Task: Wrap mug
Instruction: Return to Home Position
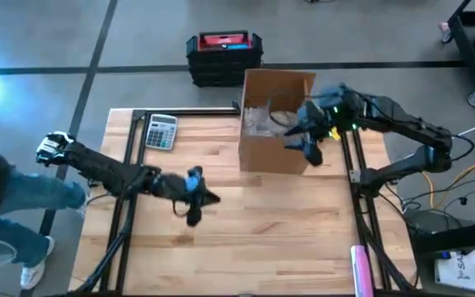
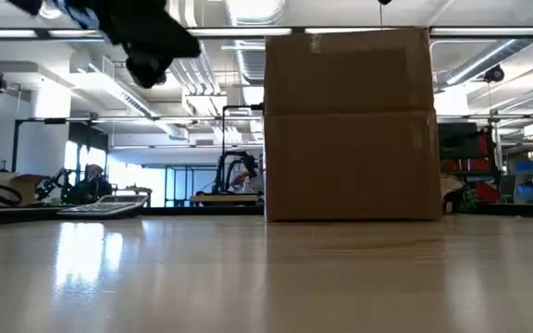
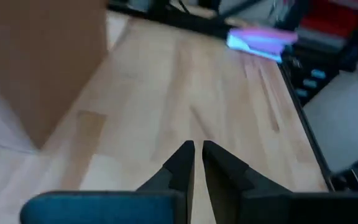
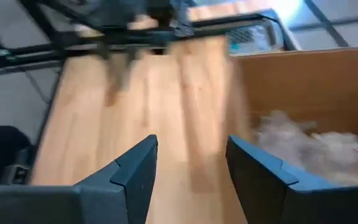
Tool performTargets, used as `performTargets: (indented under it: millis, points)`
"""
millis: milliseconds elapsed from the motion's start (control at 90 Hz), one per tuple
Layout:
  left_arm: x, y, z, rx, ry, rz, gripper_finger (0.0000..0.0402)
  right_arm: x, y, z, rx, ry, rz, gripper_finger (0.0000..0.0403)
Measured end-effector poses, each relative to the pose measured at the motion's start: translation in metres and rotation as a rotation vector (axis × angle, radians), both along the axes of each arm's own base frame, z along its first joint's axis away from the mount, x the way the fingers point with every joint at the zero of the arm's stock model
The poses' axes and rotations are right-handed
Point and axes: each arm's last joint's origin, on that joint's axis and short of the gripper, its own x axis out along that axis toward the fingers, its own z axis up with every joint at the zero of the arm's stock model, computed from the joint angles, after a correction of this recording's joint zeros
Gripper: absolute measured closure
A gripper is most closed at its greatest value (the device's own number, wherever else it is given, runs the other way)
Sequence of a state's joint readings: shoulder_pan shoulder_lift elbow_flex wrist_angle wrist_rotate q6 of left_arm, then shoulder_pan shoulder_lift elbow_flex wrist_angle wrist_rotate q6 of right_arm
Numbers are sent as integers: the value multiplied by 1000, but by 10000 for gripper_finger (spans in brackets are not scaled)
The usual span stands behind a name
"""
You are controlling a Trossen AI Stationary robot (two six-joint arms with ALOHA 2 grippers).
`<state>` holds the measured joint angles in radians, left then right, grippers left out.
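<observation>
wrapped mug [image 1: 262, 122] in box [image 1: 275, 153] — right jaws spread beside it, left jaws closed, well away

- A light wooden table [image 1: 246, 235] is seen from above, with black rails [image 1: 130, 165] fixed along its left and right ends.
- A cardboard box [image 1: 272, 155] is stood toward the far right, open at the top.
- A calculator [image 1: 162, 131] is laid flat near the far left corner.
- A pink object [image 1: 361, 268], possibly a tube, is set by the near right edge.
</observation>
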<state>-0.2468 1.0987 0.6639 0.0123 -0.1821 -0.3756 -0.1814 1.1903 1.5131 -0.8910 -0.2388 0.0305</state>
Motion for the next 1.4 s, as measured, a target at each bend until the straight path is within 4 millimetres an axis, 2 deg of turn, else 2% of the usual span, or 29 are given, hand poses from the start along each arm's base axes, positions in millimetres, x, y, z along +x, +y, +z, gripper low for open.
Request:
performTargets:
  millis: [267, 533, 789, 989, 1400]
  points:
    - [-50, 17, -12, -45, -223, 54, 381, -18, 35, -42, 56, -111, 93, 256]
    - [-80, 24, -18, -61, -315, 79, 381, -29, 43, -93, 83, -218, 113, 289]
    - [-90, 27, -22, -17, -320, 101, 386, -47, 43, -136, 142, -259, 82, 342]
    - [-91, 29, -27, 29, -310, 119, 399, -61, 43, -158, 143, -343, 86, 396]
    - [-106, 33, -50, 10, -341, 152, 401, -94, 41, -203, 125, -442, 37, 400]
